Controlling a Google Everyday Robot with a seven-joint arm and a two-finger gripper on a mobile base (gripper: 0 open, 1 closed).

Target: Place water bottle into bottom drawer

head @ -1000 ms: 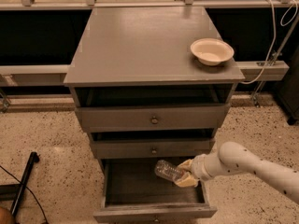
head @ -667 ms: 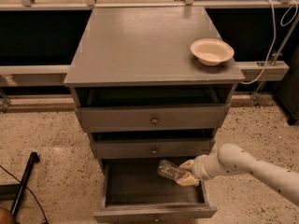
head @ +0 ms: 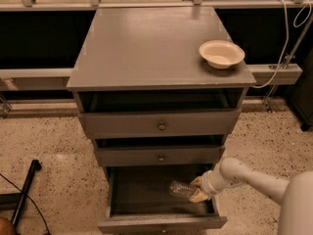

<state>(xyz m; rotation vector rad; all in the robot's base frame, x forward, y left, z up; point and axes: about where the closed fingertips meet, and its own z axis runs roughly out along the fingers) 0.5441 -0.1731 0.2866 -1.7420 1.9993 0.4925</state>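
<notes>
We see the gripper (head: 197,190) reaching in from the right, low inside the pulled-out bottom drawer (head: 161,223), below the worktop's front edge and toward its right side. Its tan fingers (head: 200,197) are clamped around the water bottle (head: 181,189), which lies on its side pointing left, in the drawer's right half; we cannot tell whether it touches the drawer floor. On the worktop (head: 146,48), a cream bowl (head: 221,54) sits near the front right corner.

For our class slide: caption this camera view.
Gripper holds water bottle over the open bottom drawer; bowl sits on cabinet.
</notes>
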